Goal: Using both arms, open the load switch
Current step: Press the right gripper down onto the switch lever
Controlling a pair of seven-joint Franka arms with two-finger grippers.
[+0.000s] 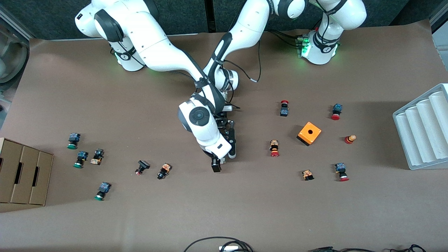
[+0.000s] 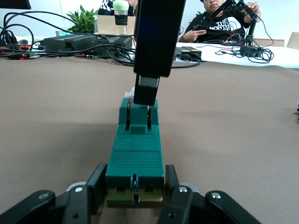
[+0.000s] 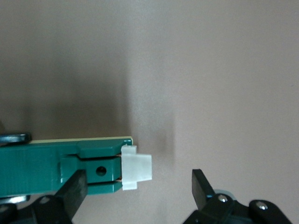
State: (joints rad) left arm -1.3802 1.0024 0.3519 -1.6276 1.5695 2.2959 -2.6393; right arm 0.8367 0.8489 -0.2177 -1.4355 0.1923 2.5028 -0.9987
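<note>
The narrow dark green load switch (image 2: 135, 158) lies flat, white end (image 3: 136, 168) away from the clamping left claw (image 2: 134, 193); right claw (image 3: 140, 189) spread apart.

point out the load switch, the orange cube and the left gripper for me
load switch (image 2: 135, 161), left wrist view, on its ribbed green top.
orange cube (image 1: 309, 133), front view, on its top face beside the hole.
left gripper (image 2: 135, 192), left wrist view, midway between the fingertips clamping the switch.

Robotics lab, paper-covered table (image 1: 245, 210), cables (image 2: 28, 32) (seated person (image 2: 219, 23) nearby)
</note>
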